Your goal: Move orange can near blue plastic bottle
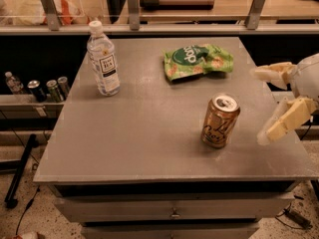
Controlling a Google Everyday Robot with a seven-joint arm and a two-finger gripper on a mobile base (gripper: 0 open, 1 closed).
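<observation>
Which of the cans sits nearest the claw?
The orange can, on the table beside the open claw at right; the small dark cans stand far left.

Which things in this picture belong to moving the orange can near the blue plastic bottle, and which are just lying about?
Job: orange can, upright, right of centre; blue plastic bottle, upright, far left; gripper, open, right of the can, apart from it.
Lying about: green chip bag; small dark cans and small bottle on the left shelf.
</observation>
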